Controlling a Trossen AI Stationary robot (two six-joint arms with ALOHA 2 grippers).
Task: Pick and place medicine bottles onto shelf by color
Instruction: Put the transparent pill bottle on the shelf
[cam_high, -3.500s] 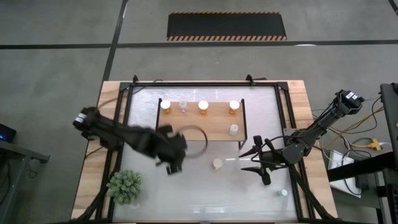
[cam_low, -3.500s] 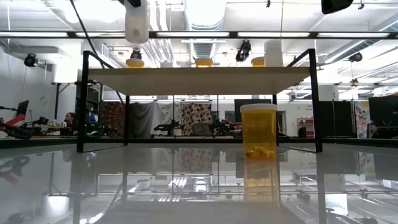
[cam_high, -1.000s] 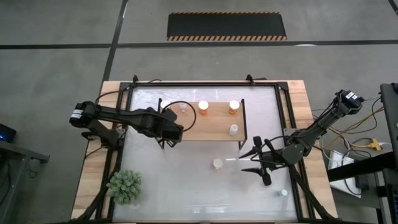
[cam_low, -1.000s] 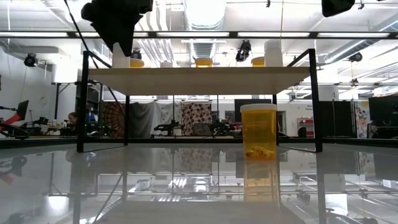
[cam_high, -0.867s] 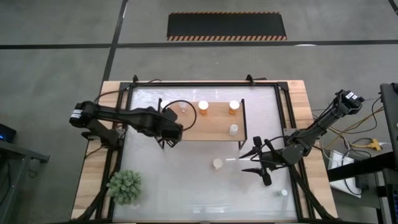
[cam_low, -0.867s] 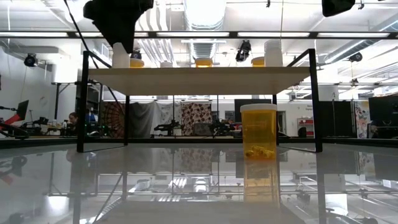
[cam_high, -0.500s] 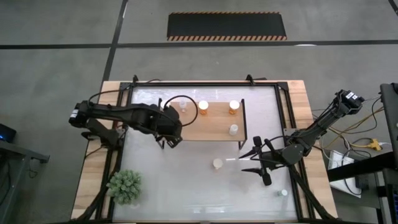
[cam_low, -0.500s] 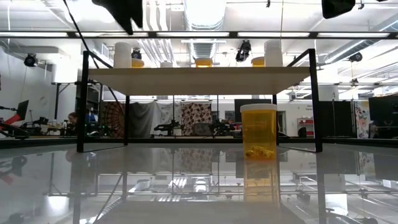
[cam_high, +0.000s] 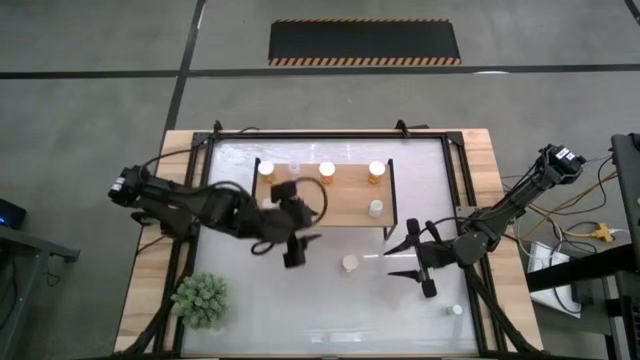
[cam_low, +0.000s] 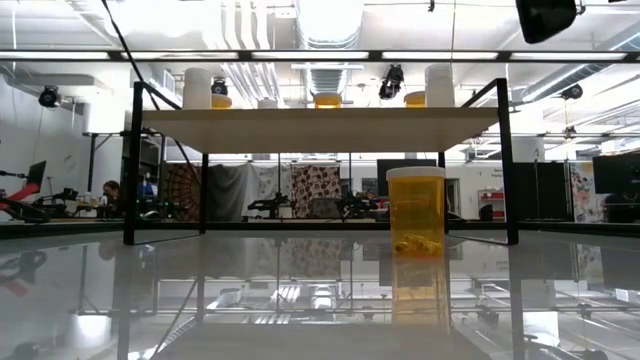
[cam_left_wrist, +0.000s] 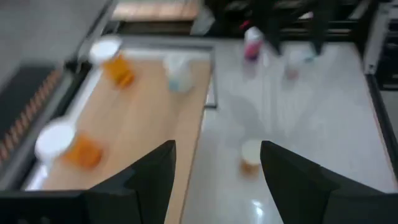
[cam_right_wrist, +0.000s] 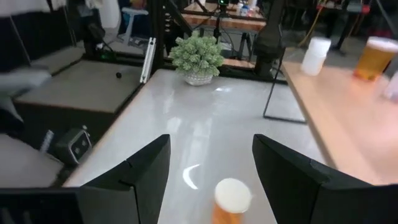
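Observation:
An orange medicine bottle (cam_high: 349, 263) with a white cap stands on the white table between my two grippers. My right gripper (cam_high: 398, 260) hangs open just right of it; the bottle (cam_right_wrist: 230, 202) shows ahead between the fingers, untouched. My left gripper (cam_high: 298, 250) is open and empty, raised above the table just off the shelf's near left corner. The light-wood shelf (cam_high: 340, 200) carries orange bottles (cam_high: 326, 169) and a clear one (cam_high: 294, 168) along its far edge. A white bottle (cam_low: 197, 88) stands at its left end and another (cam_high: 375, 208) near its right end.
A green spiky plant (cam_high: 202, 298) stands at the table's near left corner. A small bottle (cam_high: 456, 310) stands near the near right corner. Black frame bars (cam_high: 205, 170) run along the table's sides. Bare white table lies between the shelf and the near edge.
My left gripper has risen from the white bottle at the shelf's left end and swung to the right, off the shelf, rolling and tipping up as it went. The white bottle stays upright on the shelf.

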